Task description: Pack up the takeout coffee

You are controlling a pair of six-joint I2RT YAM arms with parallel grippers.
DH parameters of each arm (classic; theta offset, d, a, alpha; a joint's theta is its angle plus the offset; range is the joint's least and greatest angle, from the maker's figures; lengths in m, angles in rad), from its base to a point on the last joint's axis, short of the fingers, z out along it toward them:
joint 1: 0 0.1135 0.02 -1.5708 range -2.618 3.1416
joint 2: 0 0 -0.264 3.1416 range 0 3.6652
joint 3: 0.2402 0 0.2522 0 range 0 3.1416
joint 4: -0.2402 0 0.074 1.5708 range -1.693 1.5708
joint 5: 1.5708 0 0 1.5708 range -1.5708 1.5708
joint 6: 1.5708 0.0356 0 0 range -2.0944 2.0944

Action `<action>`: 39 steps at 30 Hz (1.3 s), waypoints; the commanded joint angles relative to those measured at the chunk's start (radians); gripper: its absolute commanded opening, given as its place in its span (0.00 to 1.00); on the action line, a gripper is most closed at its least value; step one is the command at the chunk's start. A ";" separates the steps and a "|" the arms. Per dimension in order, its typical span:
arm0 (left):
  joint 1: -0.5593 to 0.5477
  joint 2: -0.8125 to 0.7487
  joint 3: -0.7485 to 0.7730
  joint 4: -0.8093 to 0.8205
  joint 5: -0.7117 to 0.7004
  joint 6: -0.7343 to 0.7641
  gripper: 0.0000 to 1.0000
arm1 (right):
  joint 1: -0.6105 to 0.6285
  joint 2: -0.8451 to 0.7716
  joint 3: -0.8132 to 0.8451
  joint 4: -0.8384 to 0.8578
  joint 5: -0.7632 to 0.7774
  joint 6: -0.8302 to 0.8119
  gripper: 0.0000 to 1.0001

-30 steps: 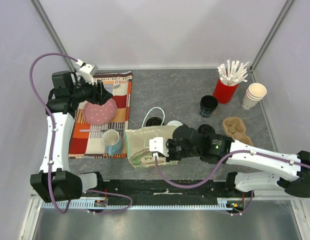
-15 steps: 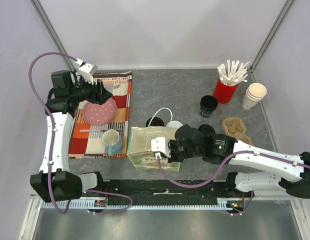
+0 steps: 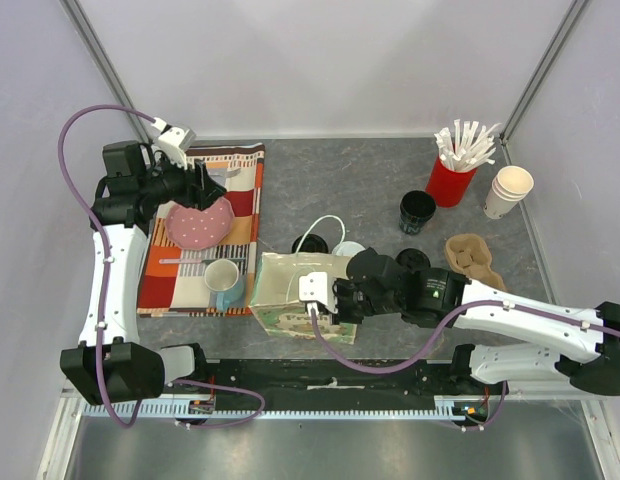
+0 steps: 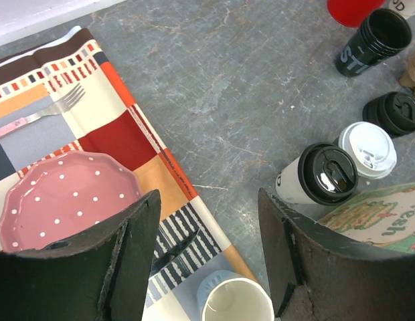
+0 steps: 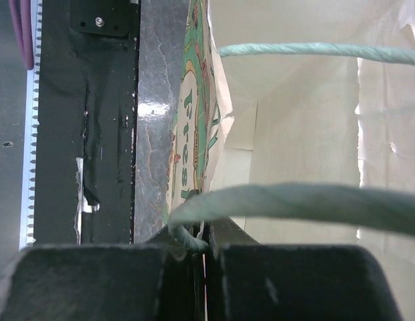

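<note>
I'm looking down on a mottled grey desk (image 3: 340, 180) boxed in by pale walls on three sides. My left end effector (image 4: 209, 200) hangs open over the striped placemat (image 3: 240, 180), above the pink plate (image 3: 195, 225), with nothing between its fingers. My right end effector (image 5: 206, 244) is closed on the green handle (image 5: 294, 200) of the paper bag (image 3: 290, 290), which stands open by the desk's near edge, close to the black rail (image 5: 87, 134). White lids lie flat on the desk just behind the bag, beside a black-lidded cup (image 4: 326, 175). Bare grey desk shows between the placemat and the lidless black cup (image 3: 417, 212). The red straw cup (image 3: 450, 180), white cup stack (image 3: 510, 190) and carrier (image 3: 472, 255) crowd the far right side
</note>
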 commanded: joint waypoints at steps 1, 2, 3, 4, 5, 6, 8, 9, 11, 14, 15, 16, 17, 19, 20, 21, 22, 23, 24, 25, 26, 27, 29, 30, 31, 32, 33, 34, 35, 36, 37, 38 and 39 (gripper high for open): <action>0.006 0.001 0.052 -0.031 0.115 0.052 0.67 | 0.007 0.014 0.045 0.056 -0.037 -0.006 0.00; 0.004 0.002 0.054 -0.042 0.142 0.060 0.68 | 0.007 0.014 0.048 0.054 -0.037 -0.006 0.00; 0.004 0.004 0.055 -0.050 0.172 0.065 0.68 | 0.007 0.009 0.051 0.053 -0.032 -0.006 0.07; 0.004 -0.001 0.052 -0.062 0.222 0.069 0.68 | 0.007 0.008 0.055 0.051 -0.031 -0.004 0.15; 0.003 -0.002 0.051 -0.066 0.242 0.074 0.69 | 0.007 0.005 0.059 0.039 -0.031 -0.004 0.25; 0.003 -0.011 0.049 -0.068 0.258 0.086 0.70 | 0.007 0.002 0.062 0.033 -0.029 -0.007 0.43; -0.005 -0.020 0.047 -0.080 0.279 0.104 0.71 | 0.007 -0.002 0.073 0.015 -0.018 -0.004 0.54; -0.008 -0.031 0.047 -0.086 0.285 0.124 0.72 | 0.007 -0.005 0.078 0.008 -0.017 -0.004 0.63; -0.029 -0.042 0.049 -0.105 0.293 0.146 0.74 | 0.005 -0.009 0.094 -0.004 -0.012 -0.004 0.68; -0.100 -0.045 0.066 -0.148 0.244 0.186 0.75 | 0.007 -0.028 0.130 -0.010 -0.015 -0.001 0.75; -0.112 -0.047 0.069 -0.155 0.223 0.204 0.75 | 0.007 -0.037 0.140 -0.012 -0.020 0.000 0.77; -0.175 -0.045 0.075 -0.162 0.185 0.212 0.75 | 0.005 -0.043 0.165 -0.013 -0.024 0.002 0.78; -0.193 -0.045 0.077 -0.166 0.172 0.217 0.75 | 0.005 -0.046 0.174 -0.013 -0.027 0.008 0.80; -0.236 -0.036 0.093 -0.180 0.147 0.235 0.75 | 0.007 -0.057 0.197 -0.016 -0.032 0.014 0.82; -0.250 -0.033 0.100 -0.197 0.140 0.240 0.75 | 0.007 -0.058 0.205 -0.021 -0.031 0.019 0.85; -0.264 -0.028 0.107 -0.206 0.131 0.255 0.75 | 0.007 -0.061 0.214 -0.024 -0.023 0.025 0.87; -0.288 -0.024 0.119 -0.212 0.114 0.259 0.75 | 0.005 -0.064 0.231 -0.028 -0.011 0.032 0.89; -0.298 -0.021 0.124 -0.217 0.107 0.261 0.75 | 0.005 -0.069 0.239 -0.022 0.036 0.041 0.90; -0.301 -0.017 0.130 -0.220 0.103 0.263 0.75 | 0.005 -0.075 0.249 -0.016 0.073 0.078 0.90; -0.306 -0.016 0.142 -0.223 0.103 0.263 0.75 | 0.004 -0.075 0.281 -0.010 0.115 0.098 0.90; -0.306 -0.014 0.150 -0.221 0.103 0.256 0.75 | -0.002 -0.074 0.303 -0.010 0.162 0.124 0.90; -0.304 -0.011 0.158 -0.223 0.098 0.244 0.75 | -0.019 -0.068 0.326 -0.012 0.275 0.179 0.90; -0.306 -0.010 0.181 -0.221 0.078 0.229 0.75 | -0.047 -0.066 0.386 -0.013 0.403 0.247 0.89; -0.306 -0.010 0.192 -0.212 0.059 0.208 0.75 | -0.093 -0.069 0.403 -0.016 0.501 0.305 0.88; -0.304 -0.008 0.193 -0.205 0.046 0.194 0.75 | -0.122 -0.072 0.426 -0.024 0.538 0.327 0.86; -0.306 -0.011 0.193 -0.197 0.032 0.169 0.75 | -0.156 -0.083 0.433 -0.032 0.578 0.347 0.83; -0.304 -0.011 0.193 -0.191 0.011 0.161 0.75 | -0.229 -0.090 0.438 -0.038 0.647 0.367 0.81; -0.303 -0.013 0.190 -0.180 -0.001 0.155 0.75 | -0.274 -0.098 0.438 -0.051 0.654 0.396 0.80; -0.303 -0.013 0.187 -0.175 -0.012 0.148 0.75 | -0.359 -0.097 0.440 -0.065 0.667 0.404 0.77; -0.304 -0.011 0.179 -0.171 -0.030 0.148 0.75 | -0.398 -0.089 0.446 -0.088 0.681 0.407 0.76; -0.304 -0.013 0.175 -0.166 -0.038 0.146 0.75 | -0.433 -0.077 0.453 -0.140 0.696 0.408 0.76; -0.304 -0.013 0.172 -0.165 -0.046 0.146 0.75 | -0.472 -0.046 0.452 -0.162 0.700 0.411 0.76; -0.303 -0.014 0.163 -0.162 -0.064 0.151 0.75 | -0.563 -0.031 0.446 -0.177 0.686 0.413 0.76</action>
